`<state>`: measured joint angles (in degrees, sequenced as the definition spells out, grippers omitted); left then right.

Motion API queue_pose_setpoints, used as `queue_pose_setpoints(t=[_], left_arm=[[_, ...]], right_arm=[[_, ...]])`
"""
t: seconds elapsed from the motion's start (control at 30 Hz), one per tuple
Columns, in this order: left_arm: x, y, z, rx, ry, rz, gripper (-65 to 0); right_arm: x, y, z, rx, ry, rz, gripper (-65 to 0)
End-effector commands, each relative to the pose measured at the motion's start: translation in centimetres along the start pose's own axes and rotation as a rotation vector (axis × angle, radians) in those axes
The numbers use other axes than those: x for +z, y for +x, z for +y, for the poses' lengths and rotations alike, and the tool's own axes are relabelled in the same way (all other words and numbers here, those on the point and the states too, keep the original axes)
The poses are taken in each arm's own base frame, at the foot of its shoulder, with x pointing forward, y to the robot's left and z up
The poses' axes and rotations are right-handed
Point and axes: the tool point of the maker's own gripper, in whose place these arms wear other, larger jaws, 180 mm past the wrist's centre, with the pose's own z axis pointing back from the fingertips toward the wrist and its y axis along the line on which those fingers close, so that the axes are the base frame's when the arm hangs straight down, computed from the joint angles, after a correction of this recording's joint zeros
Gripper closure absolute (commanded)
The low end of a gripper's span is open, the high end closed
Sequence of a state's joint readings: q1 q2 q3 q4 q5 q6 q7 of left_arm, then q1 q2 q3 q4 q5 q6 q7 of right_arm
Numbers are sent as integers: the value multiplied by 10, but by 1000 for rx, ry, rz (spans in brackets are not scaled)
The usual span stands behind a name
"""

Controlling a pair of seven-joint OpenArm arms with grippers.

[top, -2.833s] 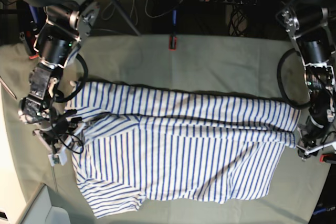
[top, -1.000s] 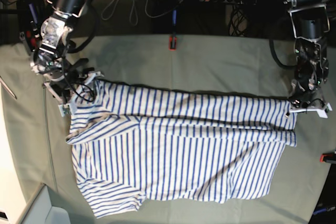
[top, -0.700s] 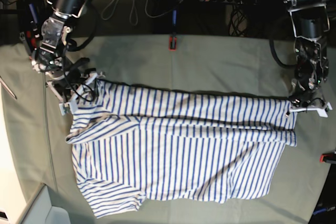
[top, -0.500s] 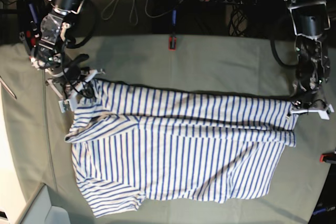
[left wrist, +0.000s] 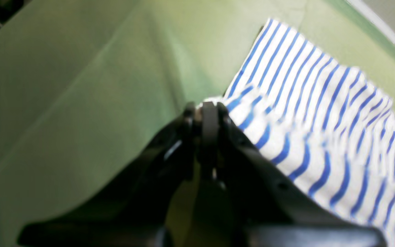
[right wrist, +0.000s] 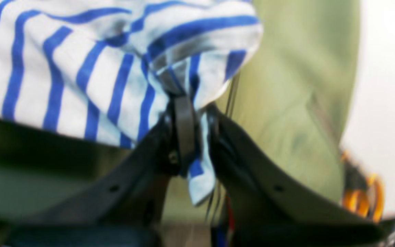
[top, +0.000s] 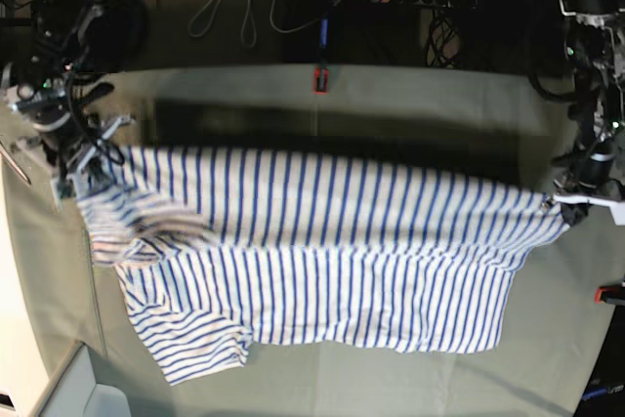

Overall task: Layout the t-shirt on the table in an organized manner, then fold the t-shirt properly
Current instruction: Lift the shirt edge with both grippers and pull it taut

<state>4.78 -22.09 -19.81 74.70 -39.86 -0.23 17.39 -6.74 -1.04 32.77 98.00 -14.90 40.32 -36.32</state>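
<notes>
The t-shirt (top: 322, 251), white with thin blue stripes, hangs stretched between the two arms above the table (top: 410, 114), its upper edge pulled into a nearly straight line that runs across the base view from one gripper to the other, while the lower part drapes down and lies on the pale grey-green cloth toward the near edge. A dark shadow of the lifted cloth falls on the table just behind that upper edge. The right gripper (top: 78, 168) (on the left side of the base view) has its jaws pressed together on a bunched corner of the shirt; in the right wrist view the right gripper (right wrist: 187, 113) shows a small flap of striped fabric (right wrist: 197, 171) squeezed between the dark fingers and hanging out below them, with the rest of the shirt (right wrist: 81, 68) billowing up and to the left. The left gripper (top: 576, 197) sits at the opposite end of the raised edge, near the table's side; in the left wrist view the left gripper (left wrist: 206, 109) has its dark fingers closed tight, with the striped corner of the shirt (left wrist: 307, 113) meeting the fingertips and spreading away to the right over the green cloth. Near the right gripper the fabric is wrinkled and folded over itself, and a rounded sleeve (top: 200, 354) lies flat at the shirt's near corner
</notes>
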Motion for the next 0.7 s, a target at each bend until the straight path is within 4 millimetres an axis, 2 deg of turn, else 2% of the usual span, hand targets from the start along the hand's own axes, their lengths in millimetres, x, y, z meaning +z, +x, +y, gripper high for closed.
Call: queue_pose_setpoints(t=[0.0,0.23,0.37,0.47,0.67], left_arm=[[3,23,3,-24,8,-69,0],[25,0,44,-19,90,-26,0],[31,-13,51,-27,102,6,0],[34,-29,48,1,104,27,0],[45,-49,57,0,123,68,0]], right_arm=[[4,11,-13,14,-37,-35,0],[6,-20,-1,17,-7,31,0],[0,-42,8,1,27,84,0],[-3,-61,15,-10,54,129,0],[-1,-84,25,-36,85,176,0]])
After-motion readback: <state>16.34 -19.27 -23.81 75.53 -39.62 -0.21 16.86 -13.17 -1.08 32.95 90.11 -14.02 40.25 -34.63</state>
